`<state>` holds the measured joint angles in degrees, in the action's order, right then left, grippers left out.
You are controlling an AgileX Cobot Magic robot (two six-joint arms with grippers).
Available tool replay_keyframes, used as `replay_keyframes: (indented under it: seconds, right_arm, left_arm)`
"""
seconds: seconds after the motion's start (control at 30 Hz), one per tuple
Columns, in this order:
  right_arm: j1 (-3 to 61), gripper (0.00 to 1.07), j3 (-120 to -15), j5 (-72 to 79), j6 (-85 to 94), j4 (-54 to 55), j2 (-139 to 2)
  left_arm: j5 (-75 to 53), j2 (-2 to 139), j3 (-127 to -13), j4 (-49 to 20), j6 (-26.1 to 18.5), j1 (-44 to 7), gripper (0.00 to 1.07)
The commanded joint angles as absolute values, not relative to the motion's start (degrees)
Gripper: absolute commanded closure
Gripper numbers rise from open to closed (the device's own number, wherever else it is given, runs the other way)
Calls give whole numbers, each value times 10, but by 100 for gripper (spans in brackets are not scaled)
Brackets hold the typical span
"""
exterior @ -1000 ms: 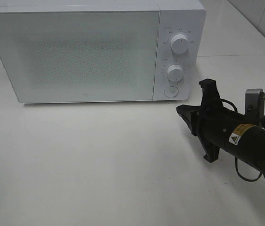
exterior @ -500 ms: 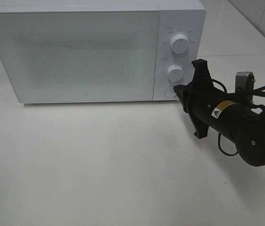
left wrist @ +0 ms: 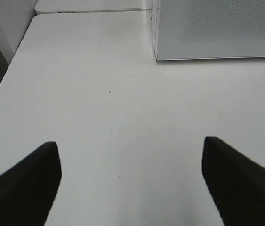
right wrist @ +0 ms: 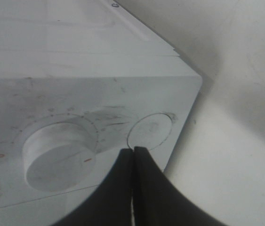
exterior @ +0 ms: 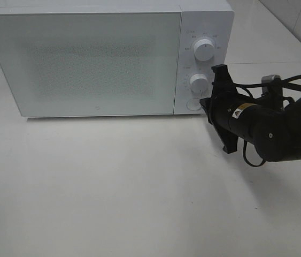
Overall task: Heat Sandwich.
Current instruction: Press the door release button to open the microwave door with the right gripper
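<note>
Since the earlier frame the right pincer (exterior: 204, 105) has advanced farther across the table (exterior: 113, 187) to the microwave (exterior: 86, 59). Its jaws are together, tips at the round button (right wrist: 150, 129) below the lower knob (exterior: 199, 82). The left pincer (left wrist: 130, 141) hangs, jaws apart, holding nothing. The sandwich shows in no view.

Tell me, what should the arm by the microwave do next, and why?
Probably nudge the shut right gripper forward onto the round button: its tip points at the button's edge, and the microwave door is closed.
</note>
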<state>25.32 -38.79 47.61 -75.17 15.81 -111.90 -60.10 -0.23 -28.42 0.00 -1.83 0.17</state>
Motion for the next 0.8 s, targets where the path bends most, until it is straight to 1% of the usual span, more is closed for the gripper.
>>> replay_keyframes:
  seconds: [0.03,0.2,0.47,0.8]
  right_arm:
    - [255,107,-403,442,-731,166,-1116]
    - [255,107,-420,402,-710,194,-1118]
    - [255,107,-450,403,-712,196,-1148]
    - [255,107,-461,428,-725,215,-1174]
  left_arm:
    - [-594,-12,-282,-5,-16,2,30]
    - [-594,-12,-282,-5,-16,2,30]
    - [-594,-12,-282,-5,-16,2,30]
    - [-594,-12,-282,-5,-16,2,30]
